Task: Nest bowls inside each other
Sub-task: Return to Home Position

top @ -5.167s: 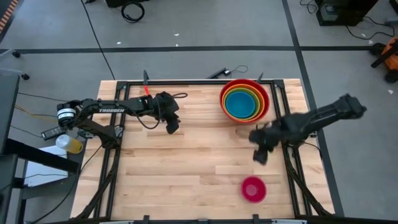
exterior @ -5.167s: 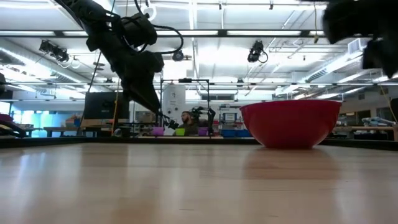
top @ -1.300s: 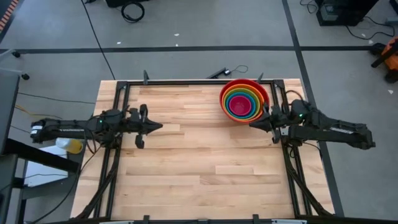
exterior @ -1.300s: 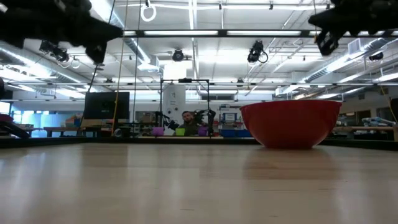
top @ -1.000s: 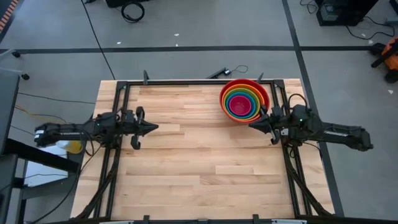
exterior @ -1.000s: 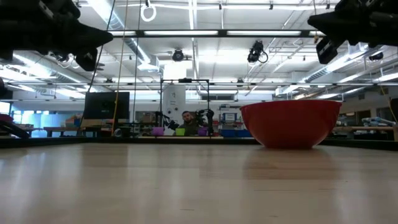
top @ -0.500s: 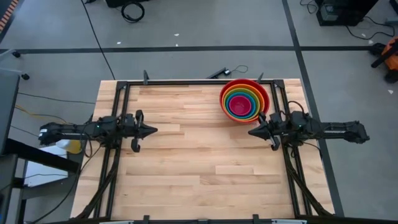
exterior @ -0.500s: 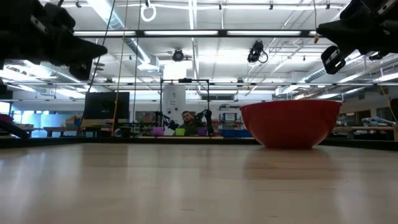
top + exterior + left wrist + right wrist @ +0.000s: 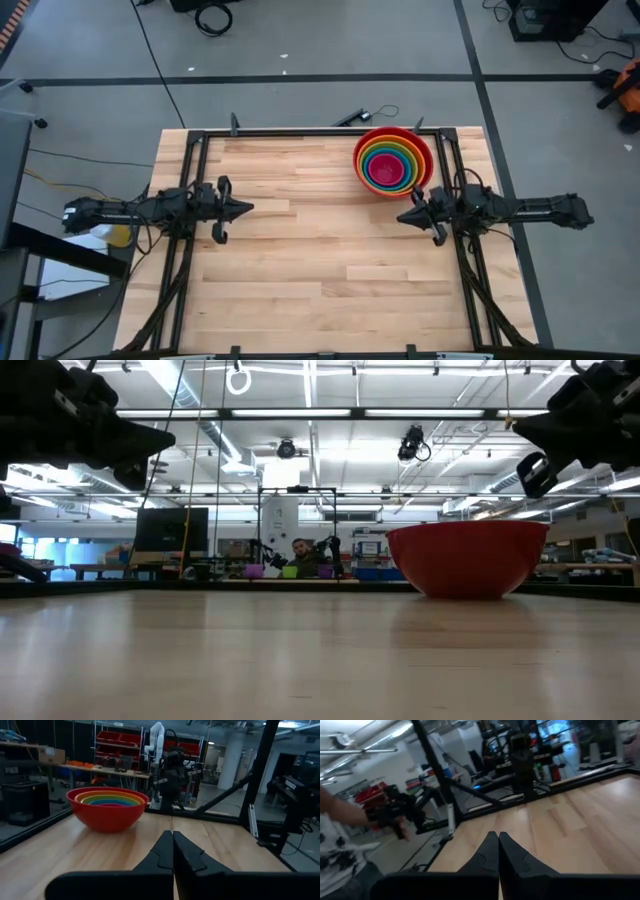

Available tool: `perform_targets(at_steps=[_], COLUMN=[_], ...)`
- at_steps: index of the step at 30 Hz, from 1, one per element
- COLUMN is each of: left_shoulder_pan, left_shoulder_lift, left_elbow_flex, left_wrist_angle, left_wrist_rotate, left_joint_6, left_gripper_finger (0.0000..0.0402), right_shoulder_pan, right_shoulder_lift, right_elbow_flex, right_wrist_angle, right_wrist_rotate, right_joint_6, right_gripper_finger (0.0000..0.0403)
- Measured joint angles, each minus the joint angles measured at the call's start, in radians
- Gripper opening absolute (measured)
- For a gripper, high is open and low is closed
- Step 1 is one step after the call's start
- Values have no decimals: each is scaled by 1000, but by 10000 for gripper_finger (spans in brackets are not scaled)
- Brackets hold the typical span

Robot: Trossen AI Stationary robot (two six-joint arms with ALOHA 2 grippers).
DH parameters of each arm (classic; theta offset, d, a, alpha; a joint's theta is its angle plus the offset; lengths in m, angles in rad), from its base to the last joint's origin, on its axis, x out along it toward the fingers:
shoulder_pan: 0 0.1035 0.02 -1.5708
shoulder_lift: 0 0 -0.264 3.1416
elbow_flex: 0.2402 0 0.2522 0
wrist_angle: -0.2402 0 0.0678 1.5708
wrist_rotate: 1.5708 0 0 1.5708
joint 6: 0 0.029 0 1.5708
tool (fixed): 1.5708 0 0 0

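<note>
The bowls (image 9: 393, 160) stand nested as one stack at the table's far right: red outermost, then orange, lime green and blue, with magenta pink innermost. The red bowl (image 9: 467, 560) rests by its base on the wood, and the left wrist view shows the stack (image 9: 107, 807) ahead. My left gripper (image 9: 247, 209) hovers level over the table's left side, shut, pointing right. My right gripper (image 9: 401, 217) hovers level just nearer than the stack, shut, pointing left. Both show shut and bare in their wrist views, left (image 9: 173, 837) and right (image 9: 498, 837).
Black frame rails (image 9: 320, 133) run round the wooden table (image 9: 320, 270), and bare wood lies between the two grippers. A yellow object (image 9: 117, 233) sits off the table's left edge. A person's arm (image 9: 340, 812) shows in the room beyond the left side.
My right gripper has risen and swung a little toward the table's far edge, toward the bowl stack, and has shut. My left gripper has risen, also shut. The pink bowl has moved into the stack.
</note>
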Motion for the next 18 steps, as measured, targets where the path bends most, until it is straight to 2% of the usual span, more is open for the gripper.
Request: perform_targets(at_steps=[5, 9, 11, 18], left_shoulder_pan=[7, 7, 7, -2], left_shoulder_lift=[-7, -3, -4, -3], left_elbow_flex=[-2, -2, -2, -2], left_wrist_angle=[-26, -61, -51, -54], left_wrist_rotate=[0, 0, 0, 1], left_joint_6=[26, 27, 20, 17], left_gripper_finger=[0, 0, 0, 0], right_shoulder_pan=[0, 0, 0, 0], right_shoulder_lift=[-13, -8, -9, -9], right_elbow_flex=[-2, -2, -2, -2], right_wrist_angle=[-26, -44, -56, -81], right_wrist_rotate=[-47, 40, 47, -47], right_joint_6=[-8, -5, -6, -26], right_gripper_finger=[3, 21, 33, 40])
